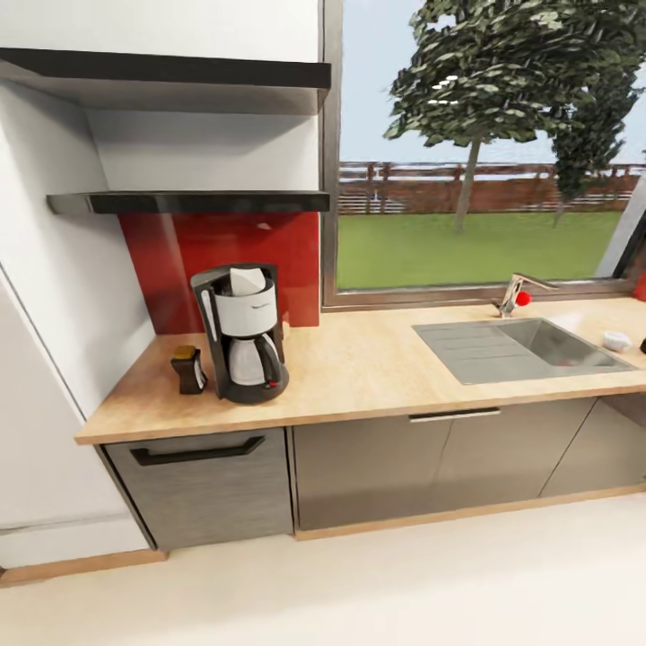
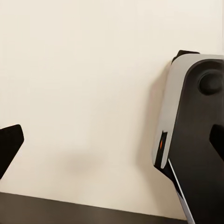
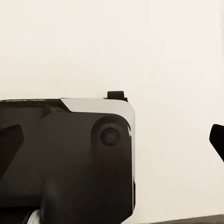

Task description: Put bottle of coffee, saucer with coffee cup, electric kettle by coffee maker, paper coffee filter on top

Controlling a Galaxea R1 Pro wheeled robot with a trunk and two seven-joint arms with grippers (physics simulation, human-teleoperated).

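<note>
Your left pincer [image 2: 112, 144] hangs over pale floor [image 2: 84, 84] with its two dark fingertips [image 2: 10, 140] at opposite edges of the wrist view, so the jaws stand spread wide with nothing between them. Beside it, close to one finger, sits a grey-and-black part of the robot's base [image 2: 196, 140] with a small orange mark.

Your right pincer [image 3: 112, 140] is also spread apart and empty, its fingertips [image 3: 9, 140] far from each other, and the same kind of black-and-grey base part [image 3: 70, 154] lies under and between them, above the pale floor.

Both pincers point down at the floor, well apart from the task's things, which you see ahead in the head view. The kitchen desk [image 1: 377, 368] runs across in front of you, light wood over grey cabinet fronts, with the steel sink [image 1: 529, 348] inset toward your right side. The coffee maker [image 1: 240, 334] stands upright at the desk's left end, before the red wall panel [image 1: 224, 260]. The paper coffee filter [image 1: 246, 281] sits on its top as a white cone. The bottle of coffee [image 1: 187, 370] stands on the desk just beside the coffee maker, on its left. The thin black kitchen shelf [image 1: 188, 203] hangs above them. A small white object [image 1: 616, 341], too small to identify, lies on the desk past the sink at the far right edge.
</note>
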